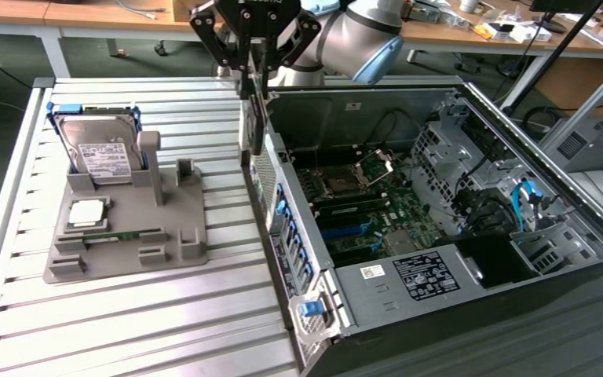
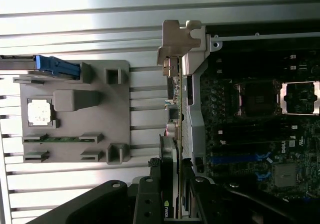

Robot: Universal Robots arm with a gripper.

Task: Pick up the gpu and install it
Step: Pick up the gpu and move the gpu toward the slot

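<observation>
My gripper (image 1: 251, 75) hangs at the back of the exterior view, shut on the gpu (image 1: 249, 126). The gpu is a thin dark card held on edge, hanging just over the wall of the open computer case (image 1: 280, 204) that faces the grey holder. In the wrist view the gpu (image 2: 173, 129) shows edge-on between my fingers (image 2: 150, 196), with its silver-grey bracket (image 2: 179, 38) at the far end. It lies along the case wall, beside the motherboard (image 2: 250, 134). The gpu is clear of the board's slots (image 1: 349, 228).
A grey holder (image 1: 123, 236) on the slatted metal table (image 1: 123, 330) carries a hard drive (image 1: 97, 149), a processor chip (image 1: 85, 212) and a green memory stick (image 1: 113, 236). The case takes up the exterior view's right, with cables and drive cages inside. Workbenches stand behind.
</observation>
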